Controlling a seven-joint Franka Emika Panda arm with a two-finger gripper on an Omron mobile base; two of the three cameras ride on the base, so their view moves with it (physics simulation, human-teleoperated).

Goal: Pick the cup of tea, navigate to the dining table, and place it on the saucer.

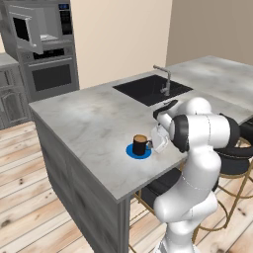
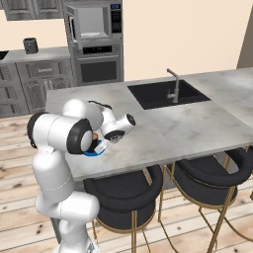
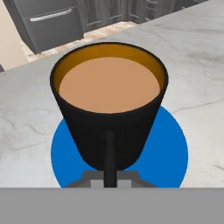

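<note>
Even, shadowless rendered light (slightly soft)

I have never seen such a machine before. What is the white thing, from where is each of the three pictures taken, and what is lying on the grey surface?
The white thing is a robot arm with dark joints. Two pictures come from cameras on its base, behind the arm, one to its left and one to its right. The third comes from a camera on the hand itself, looking along the end effector.

The surface is a large island table with a light grey marbled stone top, holding a black sink and a metal faucet. Near the front edge lies a flat round bright blue saucer. On it stands a small black mug of amber-brown tea, upright.

The end effector is shut on the mug's side handle, so the mug is not yet released. Dark round stools stand by the table.
</note>
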